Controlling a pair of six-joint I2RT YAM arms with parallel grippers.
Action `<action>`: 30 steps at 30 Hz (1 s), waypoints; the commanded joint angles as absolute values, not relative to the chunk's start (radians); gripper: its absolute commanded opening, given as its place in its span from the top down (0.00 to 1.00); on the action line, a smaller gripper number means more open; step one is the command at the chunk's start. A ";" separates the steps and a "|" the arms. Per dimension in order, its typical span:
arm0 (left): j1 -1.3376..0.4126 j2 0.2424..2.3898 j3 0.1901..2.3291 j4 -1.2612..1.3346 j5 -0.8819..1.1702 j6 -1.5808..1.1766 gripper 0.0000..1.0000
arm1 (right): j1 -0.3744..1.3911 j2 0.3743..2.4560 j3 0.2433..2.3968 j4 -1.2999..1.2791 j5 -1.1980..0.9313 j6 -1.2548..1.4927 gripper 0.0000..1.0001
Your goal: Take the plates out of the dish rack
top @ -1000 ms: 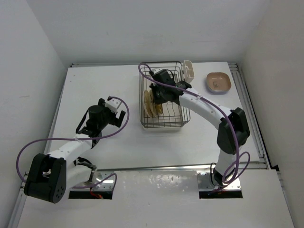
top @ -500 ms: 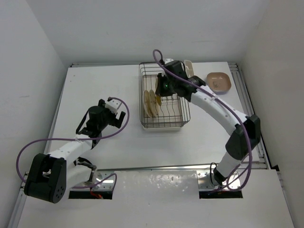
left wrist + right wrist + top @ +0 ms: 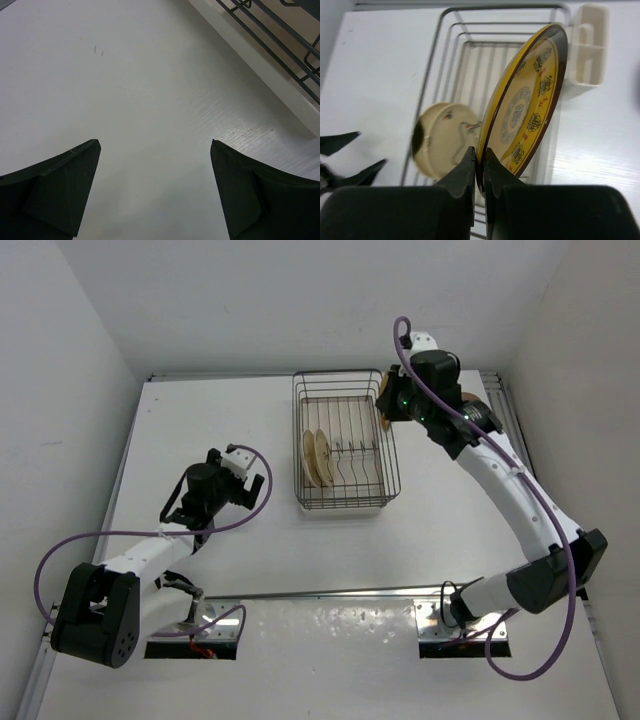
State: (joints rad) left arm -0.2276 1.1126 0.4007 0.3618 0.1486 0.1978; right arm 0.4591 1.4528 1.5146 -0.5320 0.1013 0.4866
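My right gripper (image 3: 480, 159) is shut on the rim of a yellow-gold patterned plate (image 3: 530, 100), holding it on edge above the dish rack (image 3: 445, 50). In the top view that gripper (image 3: 392, 406) hovers over the back right corner of the wire rack (image 3: 392, 465). Two cream plates (image 3: 315, 458) stand upright in the left part of the rack; one of them (image 3: 440, 140) shows below the held plate. My left gripper (image 3: 250, 490) stands open over bare table left of the rack, its fingertips (image 3: 87, 155) wide apart with nothing between them (image 3: 155, 144).
The white cutlery cup (image 3: 590, 45) is clipped to the rack's back right corner. A pinkish dish (image 3: 470, 398) shows partly behind the right arm. The rack's white base (image 3: 260, 75) runs close to the left gripper. Side walls stand on both sides.
The right arm has lifted the yellow-gold plate up out of the rack and swung it toward the back right. The left arm has stayed still.
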 commanded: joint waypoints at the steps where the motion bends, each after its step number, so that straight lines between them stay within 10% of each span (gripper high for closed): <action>1: -0.232 1.095 0.390 0.414 0.144 0.189 0.01 | 0.401 1.367 1.523 -0.569 0.297 0.312 1.00; 30: -0.224 1.129 0.414 0.437 0.129 0.206 0.01 | -0.071 1.882 1.322 -0.603 0.374 0.087 1.00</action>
